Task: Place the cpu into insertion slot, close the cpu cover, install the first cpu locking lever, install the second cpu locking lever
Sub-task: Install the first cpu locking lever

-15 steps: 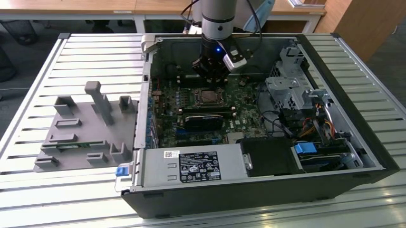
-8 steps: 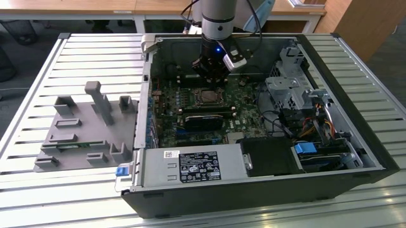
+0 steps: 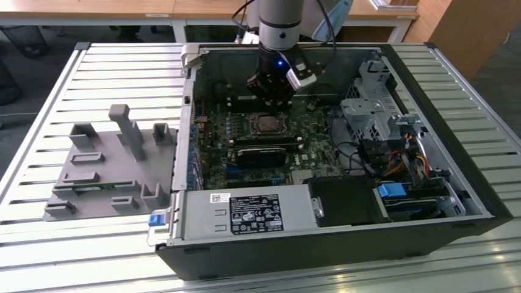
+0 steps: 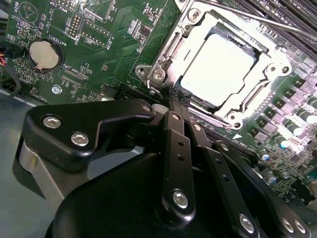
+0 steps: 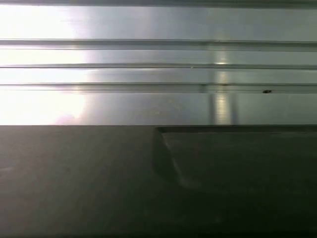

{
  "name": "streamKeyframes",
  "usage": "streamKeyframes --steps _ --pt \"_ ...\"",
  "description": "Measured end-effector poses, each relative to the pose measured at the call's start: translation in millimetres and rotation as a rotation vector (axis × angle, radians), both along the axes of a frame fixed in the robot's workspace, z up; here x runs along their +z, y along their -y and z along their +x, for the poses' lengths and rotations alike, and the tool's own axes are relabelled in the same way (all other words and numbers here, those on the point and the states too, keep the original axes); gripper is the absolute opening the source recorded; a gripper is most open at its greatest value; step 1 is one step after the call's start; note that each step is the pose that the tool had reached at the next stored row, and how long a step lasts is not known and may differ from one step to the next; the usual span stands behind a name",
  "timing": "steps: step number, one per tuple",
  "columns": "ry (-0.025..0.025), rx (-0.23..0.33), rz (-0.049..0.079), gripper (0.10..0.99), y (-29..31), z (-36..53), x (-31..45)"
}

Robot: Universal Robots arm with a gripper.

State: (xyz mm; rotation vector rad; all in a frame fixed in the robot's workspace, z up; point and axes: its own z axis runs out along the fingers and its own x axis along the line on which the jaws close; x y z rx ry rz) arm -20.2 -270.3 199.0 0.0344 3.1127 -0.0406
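Note:
The cpu (image 4: 218, 67), a square chip with a silvery top, lies flat in the insertion slot (image 4: 157, 74) on the green motherboard. The cpu cover (image 4: 262, 88), a silvery frame, lies down around the chip. A thin lever rod (image 4: 257, 20) runs along the socket's far side. My gripper (image 4: 173, 99) has its black fingers (image 4: 174, 134) pressed together, tips right at the socket's near corner; whether they touch it I cannot tell. In the exterior view the gripper (image 3: 270, 101) hangs just behind the socket and cpu (image 3: 267, 124) inside the open computer case.
A black card (image 3: 262, 152) sits just in front of the socket. The power supply (image 3: 244, 213), drive cage (image 3: 370, 116) and cables crowd the case. A grey fixture (image 3: 106, 165) stands on the slatted table at the exterior view's left. A coin battery (image 4: 42, 53) sits on the board.

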Motion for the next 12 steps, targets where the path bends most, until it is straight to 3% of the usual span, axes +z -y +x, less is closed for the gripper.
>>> streamKeyframes --steps 12 --pt "-0.0007 0.0 -0.003 0.106 -0.2 -0.1 -2.5"
